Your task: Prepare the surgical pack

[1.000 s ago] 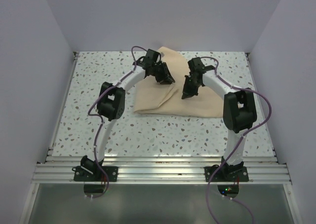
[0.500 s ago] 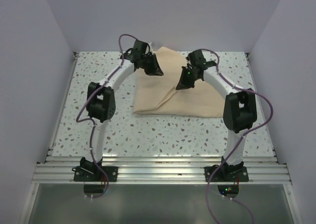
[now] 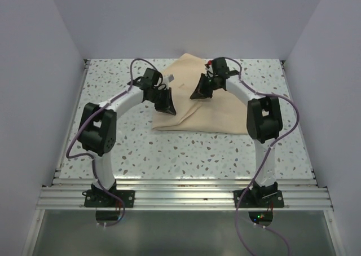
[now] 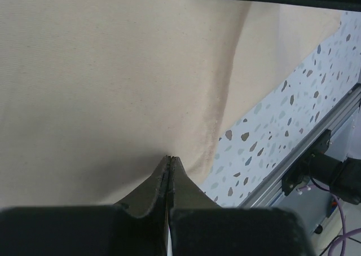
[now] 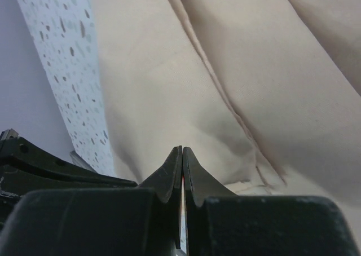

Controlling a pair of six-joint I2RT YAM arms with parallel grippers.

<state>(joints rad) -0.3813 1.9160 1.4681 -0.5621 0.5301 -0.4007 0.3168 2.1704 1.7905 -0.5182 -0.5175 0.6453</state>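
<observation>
The surgical pack shows as a big beige cloth [image 3: 220, 112] lying folded at the back middle of the table, with a diagonal fold across it. A small white piece [image 3: 169, 76] is part of my left gripper. My left gripper [image 3: 168, 109] is shut, its tips held over the cloth [image 4: 113, 70] close to the left hem; I cannot tell whether a layer is pinched. My right gripper [image 3: 194, 95] is shut too, hanging over the cloth's middle fold. In the left wrist view the left gripper [image 4: 170, 158] is above the fabric. In the right wrist view the right gripper [image 5: 182, 149] sits just above creased cloth [image 5: 282, 98].
The speckled table [image 3: 254, 149] surrounds the cloth. An aluminium rail [image 3: 180, 191] carrying both arm bases runs along the near edge. Plain walls close in the left, right and back sides. The left arm's elbow [image 3: 96, 129] juts out to the left.
The left gripper swung forward and left from the cloth's back edge to its left hem, and its jaws closed. The right gripper, shut throughout, moved back and left. The white piece moved with the left gripper.
</observation>
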